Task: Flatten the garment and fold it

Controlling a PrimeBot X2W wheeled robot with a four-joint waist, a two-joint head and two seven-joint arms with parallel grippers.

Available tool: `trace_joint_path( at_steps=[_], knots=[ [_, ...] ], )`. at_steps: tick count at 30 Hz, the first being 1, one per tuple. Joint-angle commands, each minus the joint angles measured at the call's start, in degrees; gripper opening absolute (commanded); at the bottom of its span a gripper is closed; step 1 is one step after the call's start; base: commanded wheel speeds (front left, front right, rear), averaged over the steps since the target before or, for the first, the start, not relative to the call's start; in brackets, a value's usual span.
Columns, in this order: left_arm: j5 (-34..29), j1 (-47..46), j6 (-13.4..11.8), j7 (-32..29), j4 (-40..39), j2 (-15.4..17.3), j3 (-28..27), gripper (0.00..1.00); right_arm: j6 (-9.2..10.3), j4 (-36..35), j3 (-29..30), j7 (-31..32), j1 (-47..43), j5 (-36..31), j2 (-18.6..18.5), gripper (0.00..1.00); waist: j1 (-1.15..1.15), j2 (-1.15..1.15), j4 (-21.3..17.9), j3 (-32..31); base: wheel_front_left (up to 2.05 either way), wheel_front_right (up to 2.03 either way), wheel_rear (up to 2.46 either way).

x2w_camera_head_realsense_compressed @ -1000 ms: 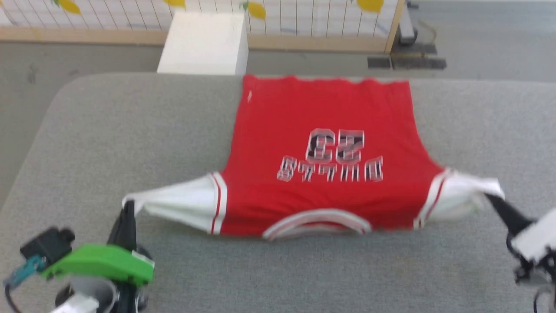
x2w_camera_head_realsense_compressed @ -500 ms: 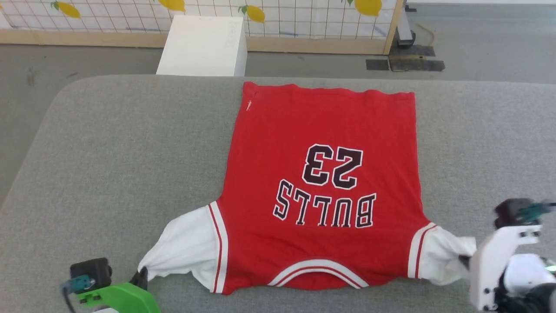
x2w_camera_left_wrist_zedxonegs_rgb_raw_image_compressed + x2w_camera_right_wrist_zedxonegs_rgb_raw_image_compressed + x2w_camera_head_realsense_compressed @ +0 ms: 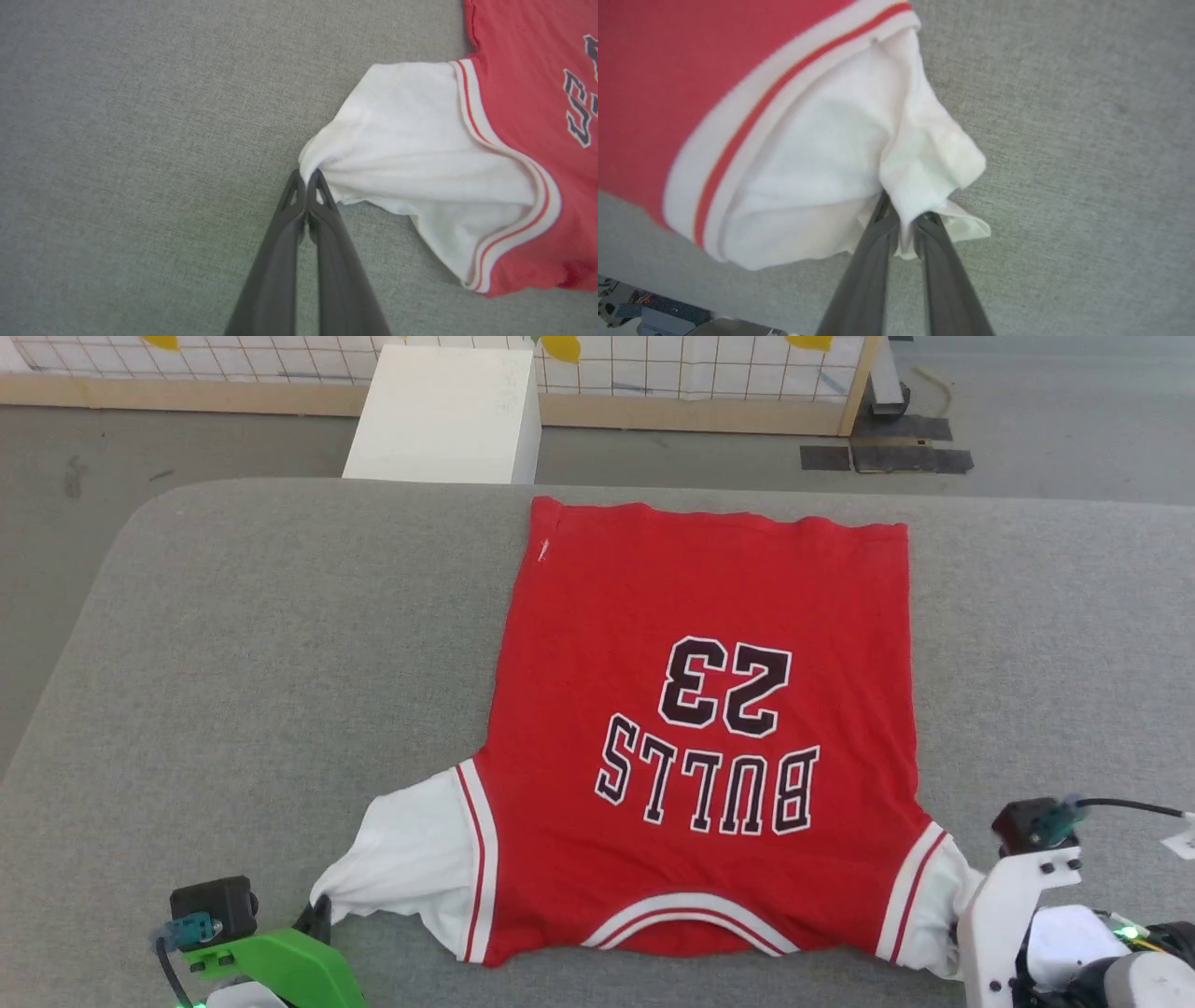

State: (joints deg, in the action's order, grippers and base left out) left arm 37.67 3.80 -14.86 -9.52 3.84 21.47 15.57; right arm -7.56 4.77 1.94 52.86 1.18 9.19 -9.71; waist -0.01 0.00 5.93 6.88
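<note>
The garment (image 3: 700,616) lies flat on the grey padded table (image 3: 280,663), print side up, collar toward me and hem at the far side. Its body is smooth, while both white sleeves are bunched toward their tips. My left gripper (image 3: 306,175) is shut on the tip of the left sleeve (image 3: 420,140), low at the near left (image 3: 317,915). My right gripper (image 3: 906,217) pinches a crumpled fold of the right sleeve (image 3: 822,149) between nearly closed fingers. In the head view its white wrist mount (image 3: 1013,915) covers those fingers.
A white box (image 3: 448,415) stands on the floor just past the table's far edge. Behind it runs a wood-framed lattice screen (image 3: 700,373) with lemon prints. Bare grey table spreads wide to the left of the garment, and a narrower strip to its right.
A second ago the sleeves were stretched taut sideways and the picture was blurred. Now the garment rests flat, nearer me, with slack sleeves. The head view has shifted too.
</note>
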Motion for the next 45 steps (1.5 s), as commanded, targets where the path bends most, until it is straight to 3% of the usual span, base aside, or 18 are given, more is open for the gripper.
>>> trace_joint_path(
  at_steps=[1, 7, 11, 19, 23, 32, 37, 45],
  knots=[
    [0.15, -0.63, 0.16, 0.47, -0.39, -0.1, -0.19, 0.0, 0.08, 0.1, 0.77, -1.15, 0.05, 0.92, 0.67, 1.0, 0.01, 0.0, -0.15, -0.6, 0.0, 0.0, 0.0],
    [0.4, 0.1, -0.43, 0.63, -2.57, 0.0, -0.51, 0.0, 0.08, -10.9, 8.86, -6.43, 1.28, 5.74, 3.54, 1.0, 0.01, 0.0, -0.67, -1.5, 0.0, 0.0, 0.0],
    [0.33, 0.49, -0.77, 0.67, -3.66, 0.16, -0.51, 0.0, 0.08, -16.27, 13.65, -13.34, 5.02, 7.82, 5.36, 1.0, 0.01, 0.0, -1.17, -1.38, 0.0, 0.0, 0.0],
    [-0.07, -1.35, -0.66, 1.05, -6.76, 0.28, -0.34, 0.0, 0.08, -10.78, 15.86, -20.37, 17.29, 3.8, 6.17, 1.0, 0.01, 0.0, -0.72, 3.67, 0.0, 0.0, 0.0],
    [-0.11, -3.24, -0.27, 1.44, -9.36, 0.32, -0.53, 0.0, 0.08, -4.75, 15.42, -20.41, 26.55, -0.59, 3.74, 1.0, 0.01, 0.0, 0.62, 8.36, 0.0, 0.0, 0.0],
    [1.08, -6.06, 1.18, 3.67, -15.02, -0.66, -1.34, 0.0, 0.08, 8.45, 11.84, -12.42, 47.59, -8.04, -2.67, 1.0, 0.01, 0.0, 5.56, 19.84, 0.0, 0.0, 0.0],
    [1.92, -7.24, 2.21, 4.9, -17.22, -1.34, -1.53, 0.0, 0.08, 13.54, 7.55, -1.86, 55.26, -11.57, -6.54, 1.0, 0.01, 0.0, 8.49, 24.93, 0.0, 0.0, 0.0],
    [2.0, -7.91, 3.32, 5.78, -19.81, -1.98, -0.35, 0.0, 0.08, 15.36, 4.11, 13.15, 60.43, -14.38, -8.53, 1.0, 0.01, 0.0, 11.06, 29.15, 0.0, 0.0, 0.0]
  ],
)
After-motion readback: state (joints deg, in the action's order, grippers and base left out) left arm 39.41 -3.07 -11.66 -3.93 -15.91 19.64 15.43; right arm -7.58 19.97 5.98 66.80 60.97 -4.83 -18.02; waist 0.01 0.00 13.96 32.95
